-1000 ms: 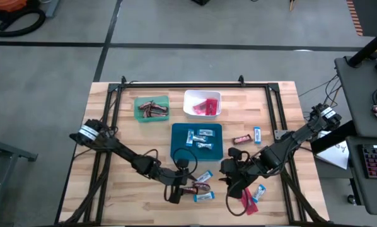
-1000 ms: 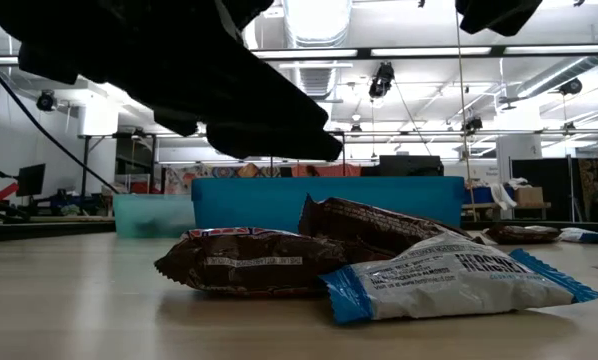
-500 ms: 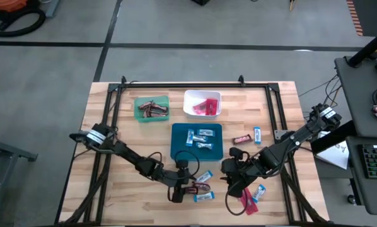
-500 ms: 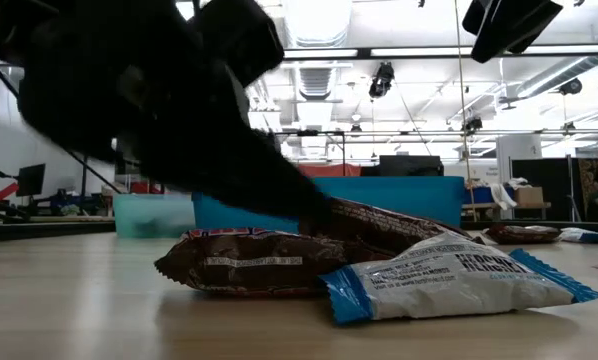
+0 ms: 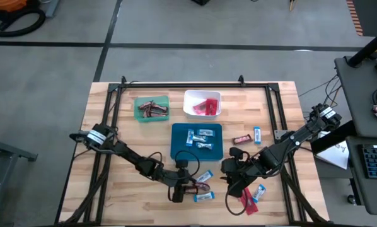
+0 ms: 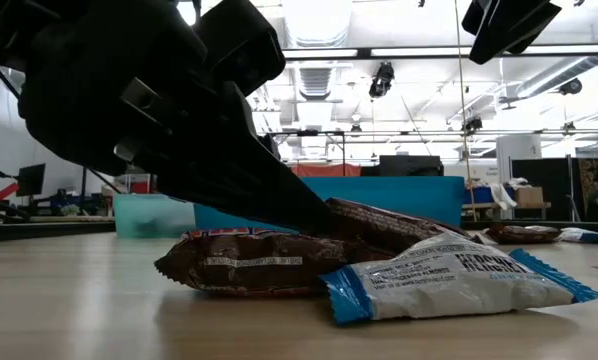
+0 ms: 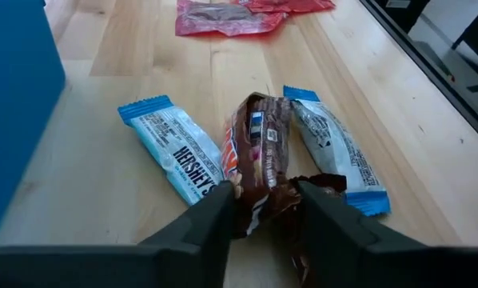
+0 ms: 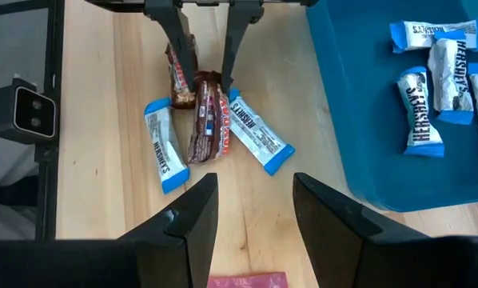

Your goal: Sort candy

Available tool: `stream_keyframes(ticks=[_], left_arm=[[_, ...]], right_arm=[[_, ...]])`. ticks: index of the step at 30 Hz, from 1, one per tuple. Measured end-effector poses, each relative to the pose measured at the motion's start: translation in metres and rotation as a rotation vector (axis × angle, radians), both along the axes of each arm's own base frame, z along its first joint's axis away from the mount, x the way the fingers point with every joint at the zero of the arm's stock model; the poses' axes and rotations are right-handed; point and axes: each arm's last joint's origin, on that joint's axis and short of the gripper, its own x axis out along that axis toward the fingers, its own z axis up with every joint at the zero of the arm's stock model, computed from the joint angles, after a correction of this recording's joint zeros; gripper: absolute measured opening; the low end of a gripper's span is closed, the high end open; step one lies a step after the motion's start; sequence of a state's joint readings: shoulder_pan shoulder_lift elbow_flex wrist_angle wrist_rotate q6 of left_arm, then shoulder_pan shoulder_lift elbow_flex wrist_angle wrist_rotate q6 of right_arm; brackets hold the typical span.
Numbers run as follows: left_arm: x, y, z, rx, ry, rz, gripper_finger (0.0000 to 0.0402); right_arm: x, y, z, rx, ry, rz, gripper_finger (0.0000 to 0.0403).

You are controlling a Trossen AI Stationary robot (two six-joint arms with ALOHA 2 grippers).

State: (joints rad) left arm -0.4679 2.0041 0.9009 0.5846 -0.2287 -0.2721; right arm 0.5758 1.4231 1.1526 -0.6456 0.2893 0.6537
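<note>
Near the table's front edge lies a small pile of candy [image 5: 200,186]. In it, a dark brown bar [image 7: 257,144] lies between two blue-and-white bars [image 7: 175,152] [image 7: 335,152], and a second brown bar [image 8: 177,76] lies beside them. My left gripper [image 7: 264,210] is down at this pile, closing on the middle brown bar's end. To the right of the pile, my right gripper [image 8: 255,210] hangs open above the table with nothing between its fingers. A red packet [image 5: 246,199] and a blue-and-white bar [image 5: 259,191] lie near it. My left gripper is closing on the crimped end [image 7: 263,198] of the dark brown bar between its two fingers. The fingers [image 8: 225,64] slant down from the table's left and point along the bar. The bar lies flat on the table between the two blue-and-white bars.
At the back stand a green tray [image 5: 140,101] with brown bars and a white tray [image 5: 190,96] with red packets. A blue tray [image 5: 176,148] with blue-and-white bars is mid-table. A brown bar [image 5: 241,138] and a blue-and-white bar [image 5: 257,134] lie loose to its right.
My left gripper has come down from above the pile onto the brown bar and has tipped a little. The candies lie where they lay. My right gripper has come down slightly.
</note>
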Motion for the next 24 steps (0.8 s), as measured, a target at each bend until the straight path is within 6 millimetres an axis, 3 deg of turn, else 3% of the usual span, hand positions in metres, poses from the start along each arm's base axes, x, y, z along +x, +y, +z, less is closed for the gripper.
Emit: stream_keyframes(ticks=[10,15,24], left_arm=[[0.0,0.0,0.001,-0.001,-0.002,-0.001,0.0016],[0.0,0.0,0.006,-0.007,-0.016,-0.002,0.0004],[-0.009,0.003,0.06,0.001,-0.098,-0.065,0.0001]], right_arm=[[0.0,0.0,0.0,0.0,0.0,0.0,0.0155],[0.0,0.0,0.0,0.0,0.0,0.0,0.0155],[0.0,0.0,0.0,0.0,0.0,-0.001,0.0155]])
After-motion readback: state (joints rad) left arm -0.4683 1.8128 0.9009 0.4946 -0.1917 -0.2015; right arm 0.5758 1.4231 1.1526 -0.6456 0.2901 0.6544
